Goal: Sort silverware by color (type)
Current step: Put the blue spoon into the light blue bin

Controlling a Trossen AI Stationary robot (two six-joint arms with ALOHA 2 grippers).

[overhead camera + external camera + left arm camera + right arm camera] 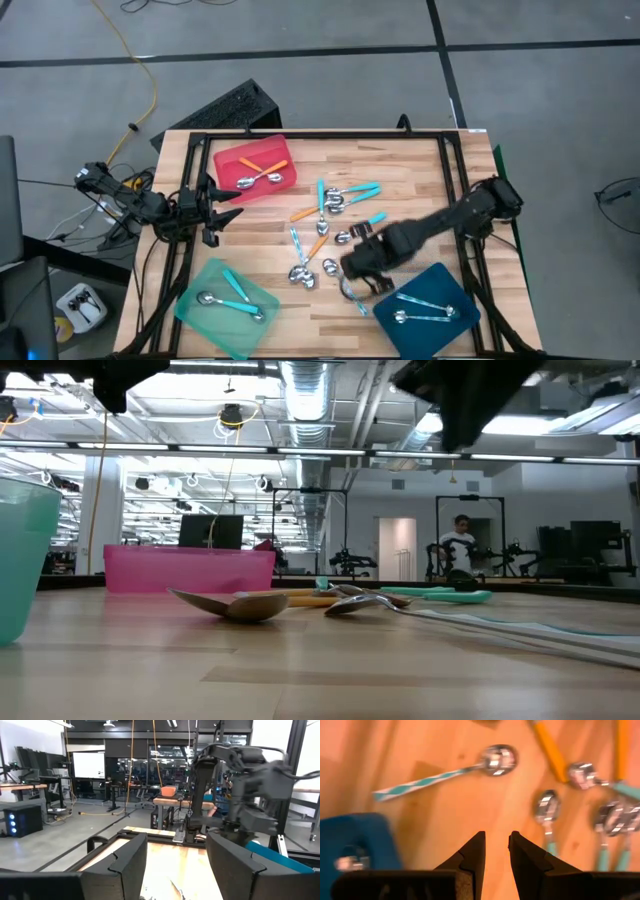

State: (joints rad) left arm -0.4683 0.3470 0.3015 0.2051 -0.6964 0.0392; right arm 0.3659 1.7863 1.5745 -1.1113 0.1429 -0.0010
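I'm watching the silverware, small spoons with shiny metal bowls and thin orange, turquoise or striped pale blue handles, lying scattered mid-table between the red tray, mint-green tray and dark-blue tray, each tray already holding a couple. My right gripper is hovering over bare wood beside a striped spoon, fingers narrow and holding nothing. My left gripper is waiting near the red tray, partly open.

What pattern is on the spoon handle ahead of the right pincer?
Turquoise-and-white stripes on the spoon handle; right wrist view.
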